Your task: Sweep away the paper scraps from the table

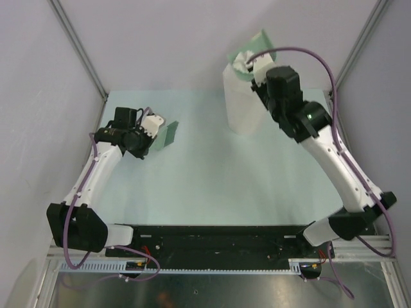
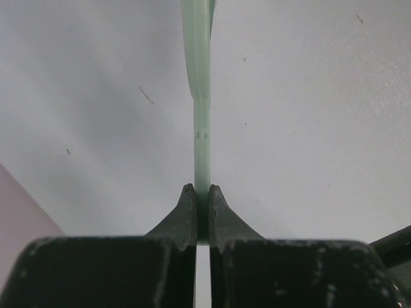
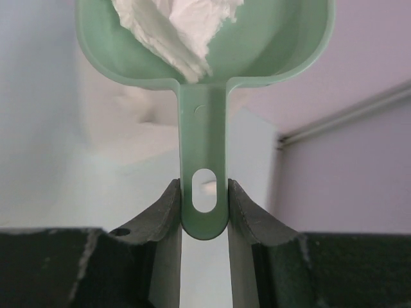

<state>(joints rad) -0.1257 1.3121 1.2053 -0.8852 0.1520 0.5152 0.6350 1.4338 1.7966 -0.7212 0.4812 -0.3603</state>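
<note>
— What's in the dustpan?
— Crumpled paper scraps. My right gripper clamps its handle over the white bin at the far edge of the table; my left gripper pinches a green blade.

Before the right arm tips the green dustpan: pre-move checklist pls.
1. Right gripper clamped on the handle of the green plastic dustpan: ok.
2. Crumpled white paper scraps sitting in the pan: ok.
3. Pan over the mouth of the tall white faceted bin: looks ok in the top view, depth uncertain.
4. Left gripper clamped on the flat green sweeper blade, away from the bin: ok.
5. Pale mint-green table swept: one scrap still visible; behind the bin and under the arms, cannot tell.
</note>
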